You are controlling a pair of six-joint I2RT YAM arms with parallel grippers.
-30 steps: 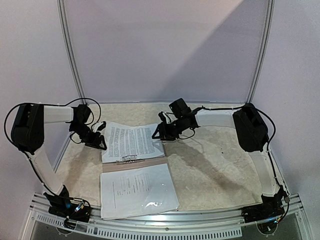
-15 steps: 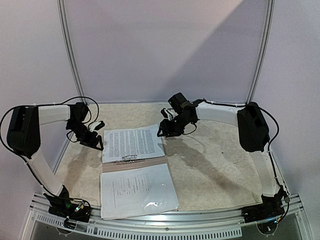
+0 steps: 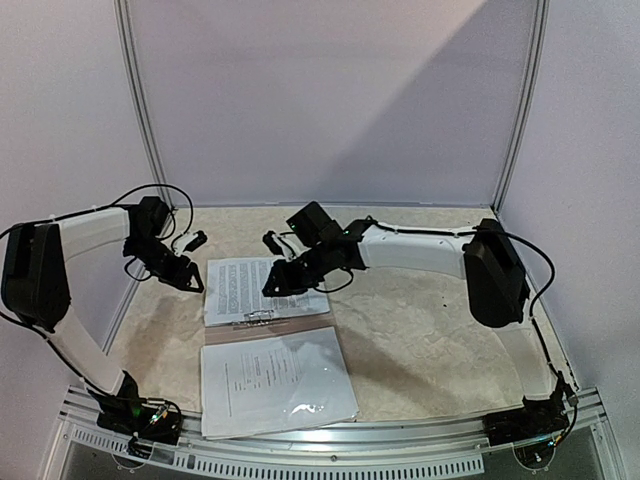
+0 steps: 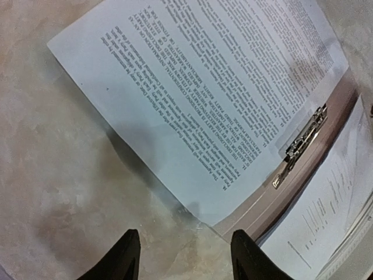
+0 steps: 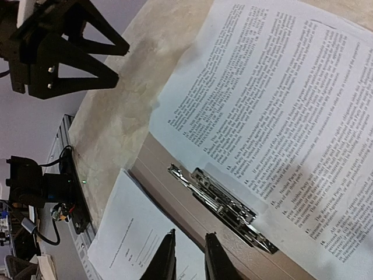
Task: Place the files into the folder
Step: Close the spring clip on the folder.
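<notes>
Right hand (image 3: 272, 288), narrowed and empty, has swung over the white printed sheet (image 3: 238, 285) in the flat taupe folder (image 3: 285, 328), probably to seat it.

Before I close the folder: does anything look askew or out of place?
Yes. The printed sheet by the metal clip lies slightly crooked on the folder, its near-left corner poking past the folder's end onto the table, so it is not squared up. Nothing looks torn or spilled.
</notes>
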